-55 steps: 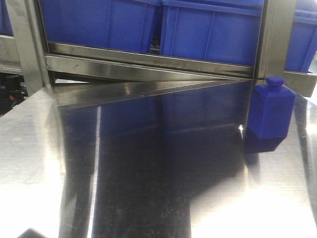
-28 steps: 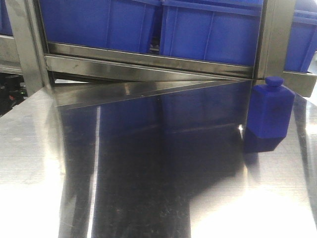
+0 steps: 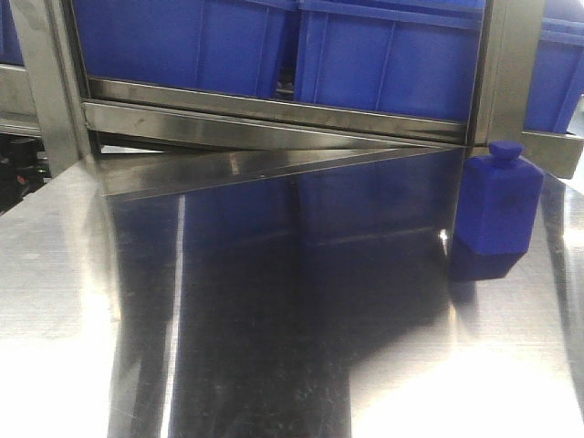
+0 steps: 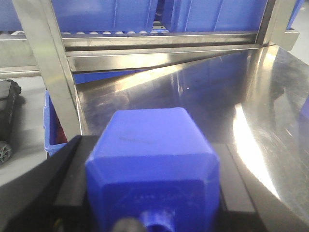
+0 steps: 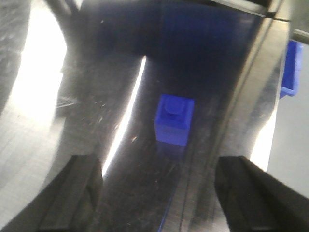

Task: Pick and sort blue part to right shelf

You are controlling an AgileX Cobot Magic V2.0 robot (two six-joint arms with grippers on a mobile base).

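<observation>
Steel table point(image 3: 274, 347) is filling most of what we are seeing, its shiny top reflecting the blue above it. Behind it we are looking at a metal shelf frame point(image 3: 274, 123) carrying blue bins point(image 3: 383, 64) side by side.

Next we are finding the left gripper point(image 4: 153, 159) clamping a held blue part point(image 4: 145, 135) between its dark fingers point(image 4: 67, 169), which are pressing both flanks; the part's neck is pointing toward the wrist camera.

We are seeing the right gripper point(image 5: 158, 164) hanging spread wide above the table, gripping nothing.

Between its fingers point(image 5: 72, 193), and lower down, a standing blue part point(image 5: 174, 118) is sitting upright on the table. In the front view this bottle-shaped piece point(image 3: 497, 205) is standing at the right, near the frame's post.
</observation>
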